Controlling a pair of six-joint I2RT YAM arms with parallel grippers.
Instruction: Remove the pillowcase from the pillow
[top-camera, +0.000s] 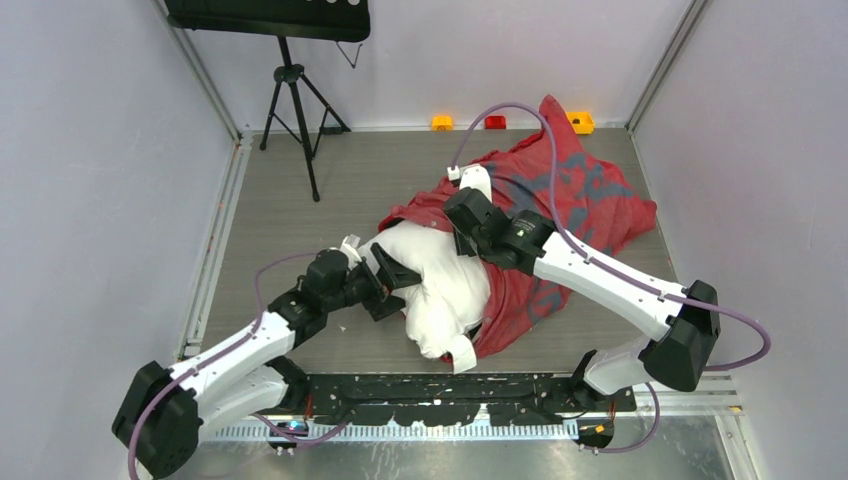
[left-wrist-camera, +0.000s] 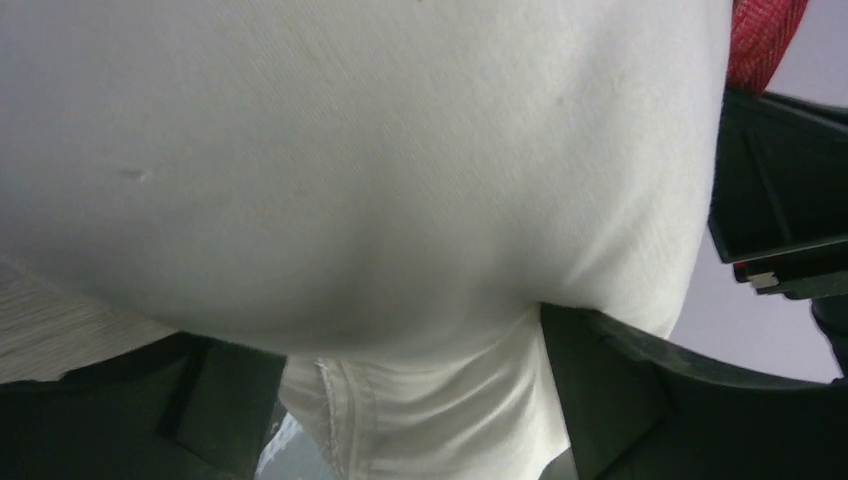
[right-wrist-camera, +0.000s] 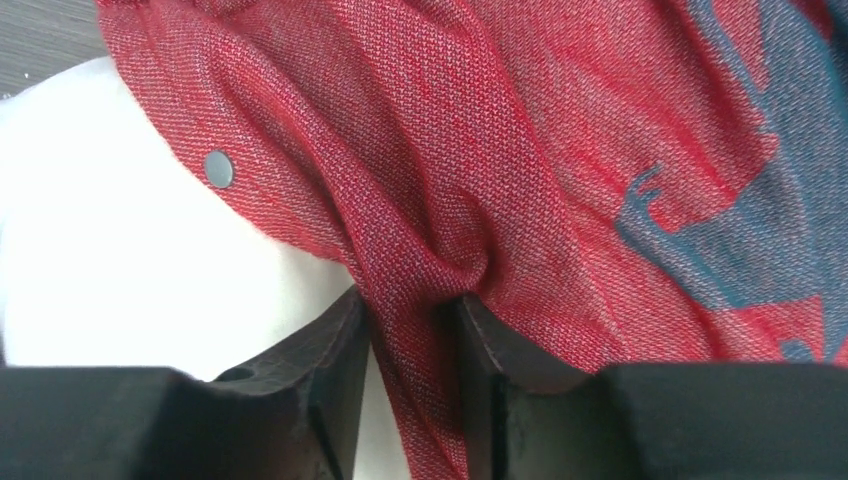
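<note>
The white pillow (top-camera: 440, 285) lies mid-table, its near end bare, with a small white tag (top-camera: 462, 353). The red pillowcase (top-camera: 590, 200) with dark blue figures covers its far end and spreads to the right. My left gripper (top-camera: 393, 282) is at the pillow's left side. In the left wrist view it (left-wrist-camera: 410, 400) is wide open around a bunched fold of pillow (left-wrist-camera: 380, 180) by a seam. My right gripper (top-camera: 466, 213) is at the pillowcase's open edge. In the right wrist view it (right-wrist-camera: 410, 370) is closing on a fold of pillowcase (right-wrist-camera: 520, 150) near a metal snap (right-wrist-camera: 218, 168), with the pillow (right-wrist-camera: 120, 250) to its left.
A black tripod (top-camera: 295, 110) stands at the back left. Small orange (top-camera: 441, 122), red (top-camera: 495, 122) and yellow (top-camera: 581, 122) blocks sit along the back wall. Walls close in both sides. A purple cable (top-camera: 520, 108) arches over the pillowcase.
</note>
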